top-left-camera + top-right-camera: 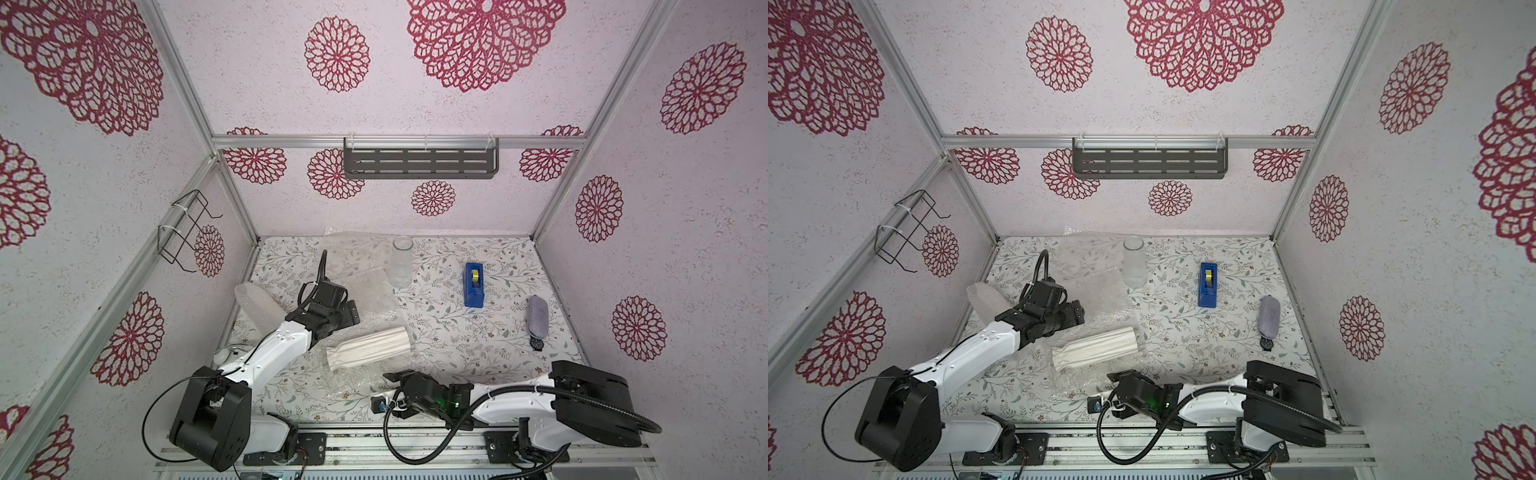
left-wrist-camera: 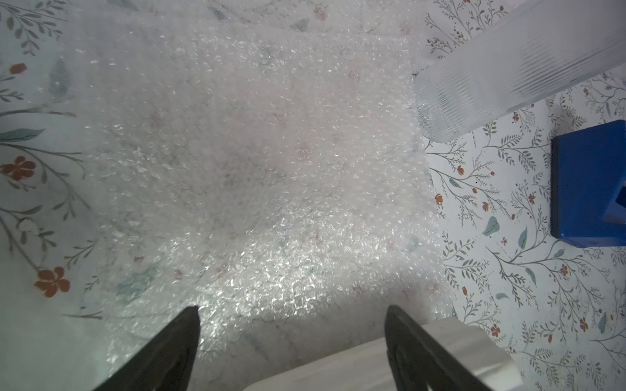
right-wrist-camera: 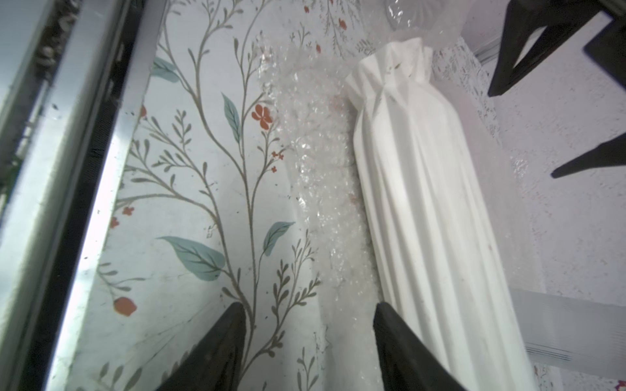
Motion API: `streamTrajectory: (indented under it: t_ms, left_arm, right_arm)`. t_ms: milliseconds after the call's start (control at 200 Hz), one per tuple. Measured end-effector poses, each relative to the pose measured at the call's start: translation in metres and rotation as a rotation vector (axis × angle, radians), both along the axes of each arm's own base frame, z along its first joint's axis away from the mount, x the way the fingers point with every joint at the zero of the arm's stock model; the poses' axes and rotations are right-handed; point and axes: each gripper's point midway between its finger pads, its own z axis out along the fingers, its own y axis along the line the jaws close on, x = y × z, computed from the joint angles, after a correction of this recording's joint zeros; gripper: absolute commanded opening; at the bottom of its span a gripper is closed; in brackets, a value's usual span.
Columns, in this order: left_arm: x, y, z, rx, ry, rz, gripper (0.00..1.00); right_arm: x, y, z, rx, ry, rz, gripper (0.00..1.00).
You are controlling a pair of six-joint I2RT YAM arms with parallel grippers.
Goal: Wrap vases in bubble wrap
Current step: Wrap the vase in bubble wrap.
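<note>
White ribbed vase: on its side on bubble wrap, between both arms; clear glass vase upright behind. Left gripper: jaws wide, empty, above the wrap. Right gripper: jaws parted astride the wrap's near edge, contact unclear.

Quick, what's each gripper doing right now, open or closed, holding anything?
Left gripper: open, holding nothing, above bubble wrap.
Right gripper: open, holding nothing, beside the white vase.
</note>
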Motion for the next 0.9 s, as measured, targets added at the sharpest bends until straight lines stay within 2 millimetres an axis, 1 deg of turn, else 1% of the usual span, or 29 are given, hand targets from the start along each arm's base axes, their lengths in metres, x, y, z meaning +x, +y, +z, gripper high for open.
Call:
streamTrajectory:
  t_ms: [100, 175, 235, 340, 375, 460, 480, 510, 666, 776, 901]
  left_arm:
    - [0.000, -0.004, -0.014, 0.007, 0.041, -0.011, 0.86]
    - [-0.001, -0.007, -0.022, 0.008, 0.068, -0.021, 0.85]
    - [-0.002, -0.009, -0.027, 0.006, 0.084, -0.030, 0.85]
    - [-0.004, -0.012, -0.031, 0.006, 0.098, -0.041, 0.85]
    - [-0.004, -0.012, -0.032, 0.004, 0.102, -0.043, 0.85]
    - [-0.005, -0.013, -0.034, 0.003, 0.108, -0.047, 0.85]
    - [-0.005, -0.014, -0.035, 0.003, 0.109, -0.048, 0.85]
    - [-0.005, -0.014, -0.035, 0.003, 0.110, -0.050, 0.85]
    - [-0.006, -0.018, -0.040, 0.016, 0.125, -0.061, 0.85]
    - [-0.005, -0.019, -0.045, 0.026, 0.138, -0.064, 0.85]
    - [-0.007, -0.020, -0.046, 0.030, 0.143, -0.068, 0.85]
  right_arm:
    - [0.005, -0.001, -0.014, -0.029, -0.017, -0.021, 0.58]
    - [0.012, 0.004, -0.014, -0.014, -0.046, -0.041, 0.55]
    - [0.017, 0.007, -0.015, -0.005, -0.063, -0.054, 0.52]
    - [0.023, 0.011, -0.017, -0.002, -0.086, -0.065, 0.41]
    - [0.025, 0.011, -0.018, -0.002, -0.091, -0.070, 0.36]
    - [0.027, 0.011, -0.021, -0.004, -0.092, -0.080, 0.19]
    - [0.027, 0.011, -0.022, -0.011, -0.099, -0.075, 0.12]
    - [0.028, 0.011, -0.023, -0.017, -0.105, -0.073, 0.00]
    - [0.034, 0.012, -0.026, -0.026, -0.132, -0.097, 0.00]
    - [0.039, 0.014, -0.019, 0.002, -0.150, -0.118, 0.00]
    - [0.043, 0.017, -0.010, 0.038, -0.169, -0.138, 0.00]
